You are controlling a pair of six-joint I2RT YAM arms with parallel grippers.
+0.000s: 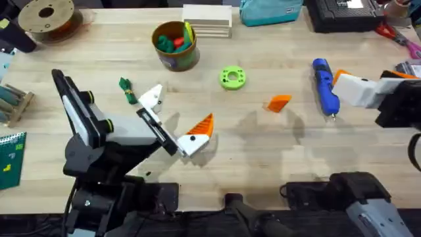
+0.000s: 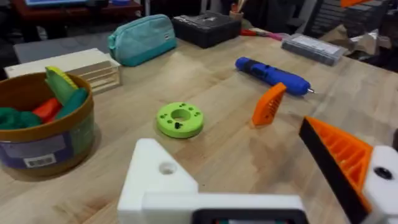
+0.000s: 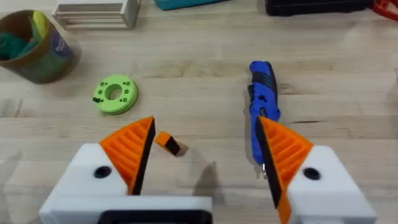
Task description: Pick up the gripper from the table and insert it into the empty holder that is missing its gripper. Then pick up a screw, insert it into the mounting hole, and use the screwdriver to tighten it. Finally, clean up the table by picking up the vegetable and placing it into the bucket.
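Black arms, white-and-orange fingers [image 3: 283, 152]

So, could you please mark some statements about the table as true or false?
1. The loose orange gripper lies between the green ring and the screwdriver. True.
2. The right gripper holds the screwdriver. False: its jaws are open and the screwdriver lies on the table.
3. The vegetable is inside the bucket. False: it lies on the table beside the holder.
4. The holder on the left gripper has no orange wedge. True.
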